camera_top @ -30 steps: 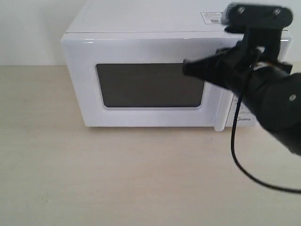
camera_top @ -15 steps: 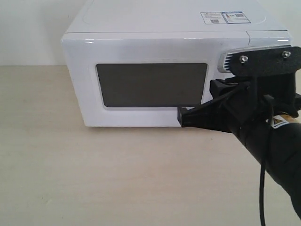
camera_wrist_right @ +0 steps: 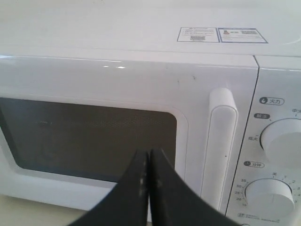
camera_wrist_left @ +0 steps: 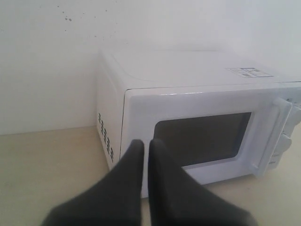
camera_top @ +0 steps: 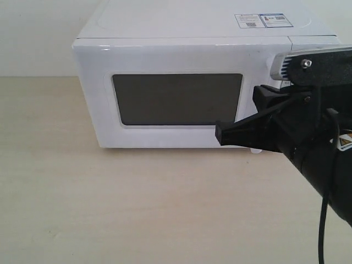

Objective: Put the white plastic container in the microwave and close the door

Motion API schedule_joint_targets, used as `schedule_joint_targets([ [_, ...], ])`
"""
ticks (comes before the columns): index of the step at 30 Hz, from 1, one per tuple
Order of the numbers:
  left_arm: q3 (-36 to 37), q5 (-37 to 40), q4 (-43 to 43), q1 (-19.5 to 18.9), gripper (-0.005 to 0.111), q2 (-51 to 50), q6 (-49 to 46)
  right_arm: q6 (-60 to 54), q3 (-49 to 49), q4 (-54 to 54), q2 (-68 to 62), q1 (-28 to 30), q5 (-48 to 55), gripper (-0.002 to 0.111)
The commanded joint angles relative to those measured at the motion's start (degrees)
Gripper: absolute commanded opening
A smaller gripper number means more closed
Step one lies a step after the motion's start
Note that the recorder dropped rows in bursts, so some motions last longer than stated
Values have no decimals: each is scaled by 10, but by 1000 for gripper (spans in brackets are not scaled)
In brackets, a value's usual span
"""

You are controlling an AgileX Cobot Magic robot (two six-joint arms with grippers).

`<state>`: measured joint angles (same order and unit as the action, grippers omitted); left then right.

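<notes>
While its white door (camera_top: 176, 99) with the dark mesh window sits flush and shut, the boxy white microwave (camera_top: 192, 25) stands on the pale desk (camera_top: 137, 203), just ahead of the right gripper (camera_top: 219, 135). This gripper's black fingers (camera_wrist_right: 136, 188) are pressed together, tips before the window's lower corner, beside the vertical white bar handle (camera_wrist_right: 221, 141). Two round white dials (camera_wrist_right: 282, 141) lie past the handle. The left gripper (camera_wrist_left: 143, 145) hangs clear of the door's front, its fingers (camera_wrist_left: 127, 179) nearly touching, only a thin slit between them.
</notes>
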<state>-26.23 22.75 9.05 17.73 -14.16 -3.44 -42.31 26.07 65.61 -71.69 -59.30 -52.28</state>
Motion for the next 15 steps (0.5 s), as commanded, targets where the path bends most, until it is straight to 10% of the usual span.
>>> schedule_joint_targets([
  [1,3,-5,-1,2,4,1,4,2,-3,-2,4,-1,-8,0],
  [15,3,-4,-1,2,4,1,4,-60,-3,19,85,2,7,0],
])
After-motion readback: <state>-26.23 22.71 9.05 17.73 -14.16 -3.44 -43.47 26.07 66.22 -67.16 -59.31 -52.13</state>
